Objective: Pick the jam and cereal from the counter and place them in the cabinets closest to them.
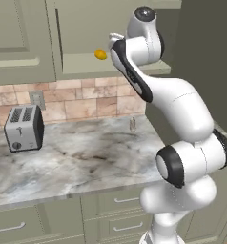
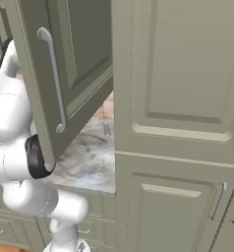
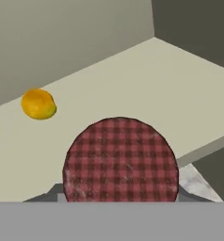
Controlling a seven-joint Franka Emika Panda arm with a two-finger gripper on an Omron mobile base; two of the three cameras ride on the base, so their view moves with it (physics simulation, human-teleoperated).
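- The gripper (image 3: 119, 200) pinches the jam (image 3: 120, 160), whose checked red lid faces the hand camera; the jar's axis runs along the fingers.
- The jar sits at the near edge of the cabinets' shelf (image 3: 147, 89), just over its lip.
- A yellow fruit (image 3: 38, 104) lies far-left, well apart.
- Open room stretches ahead; the side wall stands right, the open door (image 2: 60, 74) alongside.

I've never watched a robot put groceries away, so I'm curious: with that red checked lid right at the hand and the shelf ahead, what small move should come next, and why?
Probably ease the jam a little further forward over the cabinet shelf before letting go. The jar sits close to the shelf's front edge, with counter showing just past it. The lemon-like fruit lies well to the side, out of the way.
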